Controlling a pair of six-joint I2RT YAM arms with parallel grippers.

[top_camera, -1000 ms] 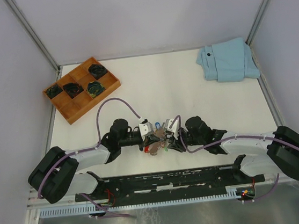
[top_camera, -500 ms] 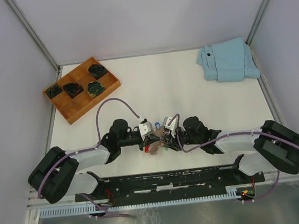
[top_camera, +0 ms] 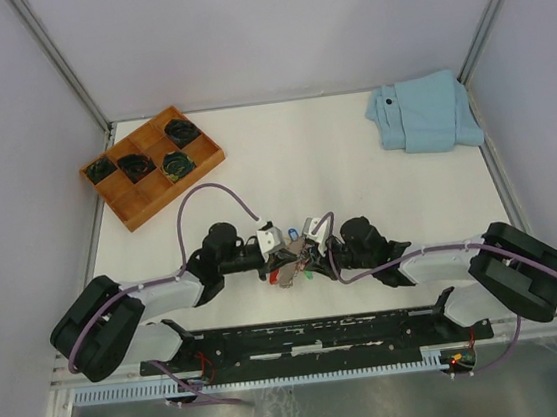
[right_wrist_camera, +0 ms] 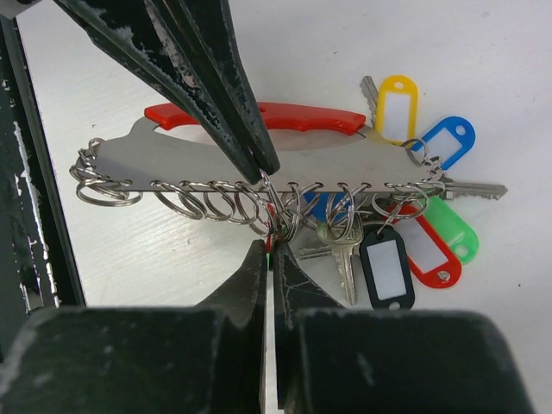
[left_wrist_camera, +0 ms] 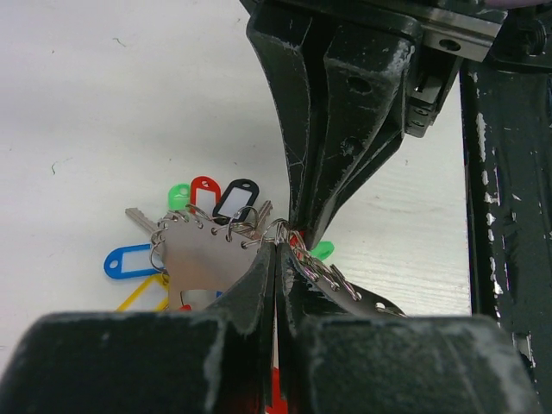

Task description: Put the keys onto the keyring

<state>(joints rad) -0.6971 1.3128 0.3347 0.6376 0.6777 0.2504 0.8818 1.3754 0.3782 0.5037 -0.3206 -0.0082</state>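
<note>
The keyring [right_wrist_camera: 164, 162] is a flat metal plate with a red handle [right_wrist_camera: 297, 116] and a row of rings along its edge. It lies between the arms [top_camera: 288, 270]. My left gripper [left_wrist_camera: 276, 248] is shut on the plate's edge, and its fingers [right_wrist_camera: 216, 95] come in from the left. My right gripper [right_wrist_camera: 274, 244] is closed on a ring under the plate, with a sliver of red and green between its tips. Keys with a red tag [right_wrist_camera: 427, 246] and a green tag [right_wrist_camera: 457, 228] hang from rings. Another green tag [left_wrist_camera: 322, 250] peeks out by the right fingers [left_wrist_camera: 328, 129].
A black tag [right_wrist_camera: 386, 267], a blue tag [right_wrist_camera: 447, 140] and a yellow tag [right_wrist_camera: 397, 103] also hang on the plate. A wooden tray [top_camera: 198, 167] with dark coiled items stands at the back left. A folded blue cloth [top_camera: 424, 111] lies at the back right.
My right arm has slid left toward the keyring and its jaws have closed from partly open to nearly touching. The left gripper has stayed shut on the plate.
</note>
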